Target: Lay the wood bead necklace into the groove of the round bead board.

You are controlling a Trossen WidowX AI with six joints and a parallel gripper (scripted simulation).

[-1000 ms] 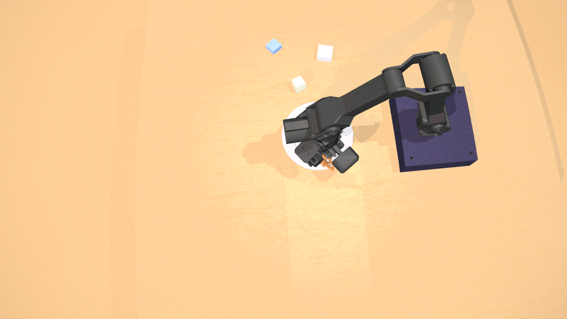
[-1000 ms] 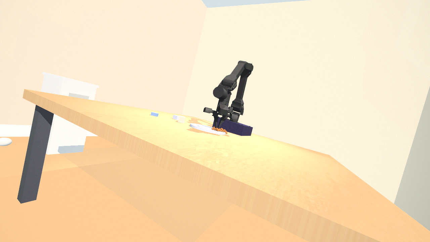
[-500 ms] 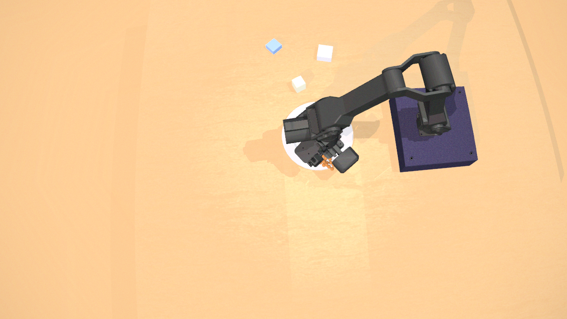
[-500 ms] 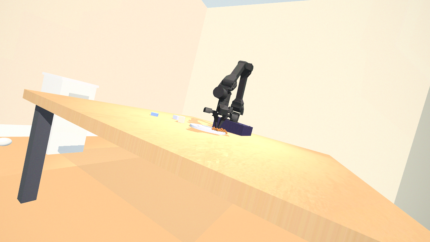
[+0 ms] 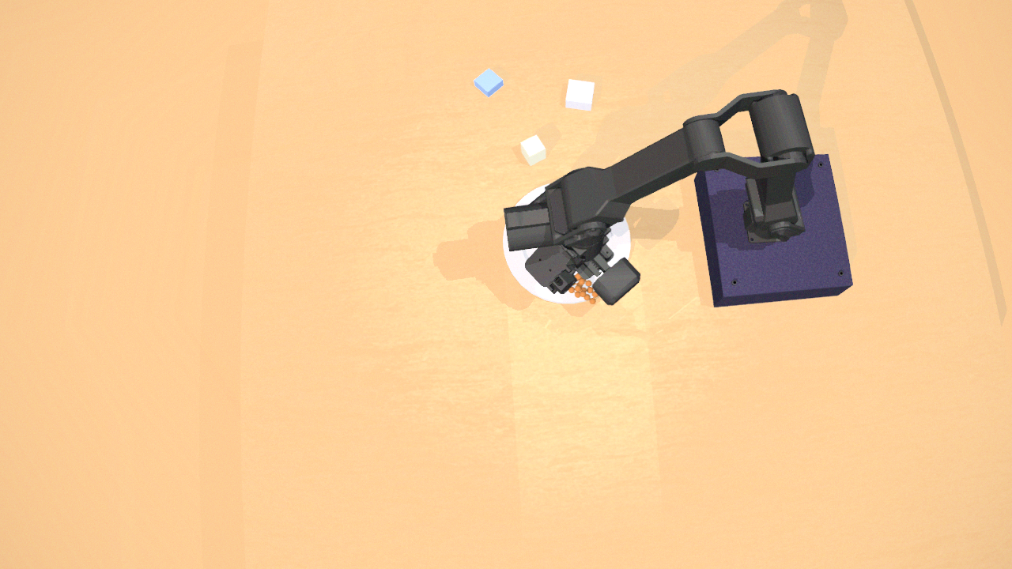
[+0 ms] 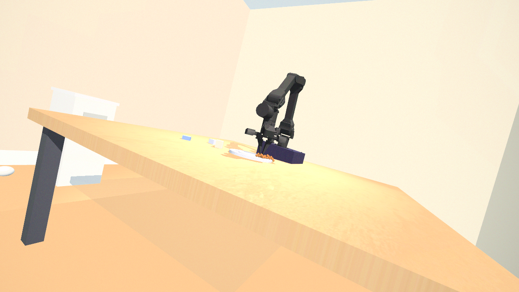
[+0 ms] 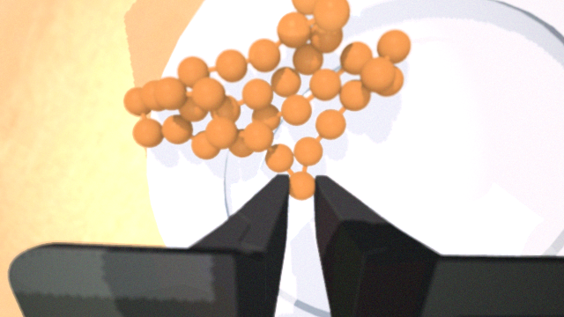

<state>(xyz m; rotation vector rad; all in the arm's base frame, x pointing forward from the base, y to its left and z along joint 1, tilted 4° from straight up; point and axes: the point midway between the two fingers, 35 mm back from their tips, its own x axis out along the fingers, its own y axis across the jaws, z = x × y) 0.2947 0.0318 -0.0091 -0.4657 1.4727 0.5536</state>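
Observation:
The orange bead necklace (image 5: 587, 284) (image 6: 264, 156) (image 7: 296, 110) lies bunched in folded, crossing loops over one side of the round white board (image 5: 515, 258) (image 6: 241, 154) (image 7: 441, 132). In the wrist view some beads at the left reach the board's outer edge, and the heap crosses the thin line of the groove. My gripper (image 6: 262, 153) (image 7: 301, 185) is shut on one bead at the near end of the necklace, with a strand leading away on each side of it. The fingertips are low at the board. In the top view the arm hides the fingertips and much of the board.
A blue block (image 5: 488, 82) (image 6: 186, 138), a white block (image 5: 579, 95) (image 6: 212, 141) and a cream cube (image 5: 533, 150) (image 6: 218, 144) stand beyond the board in the top view. The arm's dark purple base (image 5: 799, 261) (image 6: 290, 156) is to the board's right.

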